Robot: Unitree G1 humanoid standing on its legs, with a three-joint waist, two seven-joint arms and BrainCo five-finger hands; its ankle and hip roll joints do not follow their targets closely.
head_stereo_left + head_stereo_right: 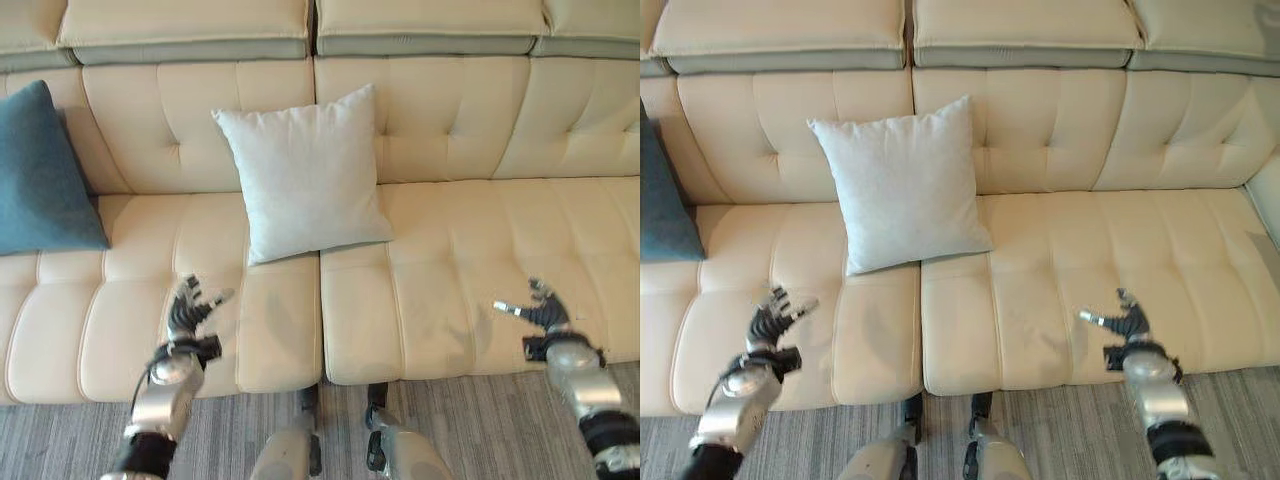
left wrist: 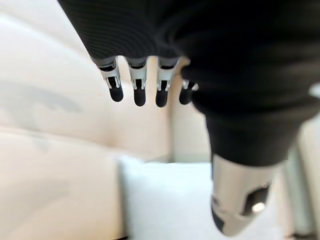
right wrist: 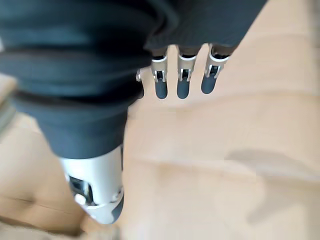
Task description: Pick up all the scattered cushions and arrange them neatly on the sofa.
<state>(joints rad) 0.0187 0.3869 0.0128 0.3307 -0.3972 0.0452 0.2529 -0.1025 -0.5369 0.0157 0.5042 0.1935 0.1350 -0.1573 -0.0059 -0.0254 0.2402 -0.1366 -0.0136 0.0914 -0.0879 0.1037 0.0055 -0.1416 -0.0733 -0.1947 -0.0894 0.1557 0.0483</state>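
Observation:
A pale grey cushion [image 1: 305,170] leans upright against the backrest of the cream sofa [image 1: 450,280], near its middle. A teal cushion [image 1: 40,175] leans at the sofa's left end. My left hand [image 1: 188,312] hovers over the seat's front, below and left of the grey cushion, fingers relaxed and holding nothing. Over the right seat floats my right hand [image 1: 540,312], likewise open and empty. In the left wrist view the fingers [image 2: 139,85] hang straight above the seat, with the grey cushion [image 2: 165,200] beyond. The right wrist view has the fingers [image 3: 182,80] straight over bare seat.
Grey carpet [image 1: 480,430] runs along the sofa's front edge. The right end of the seat [image 1: 560,230] holds nothing.

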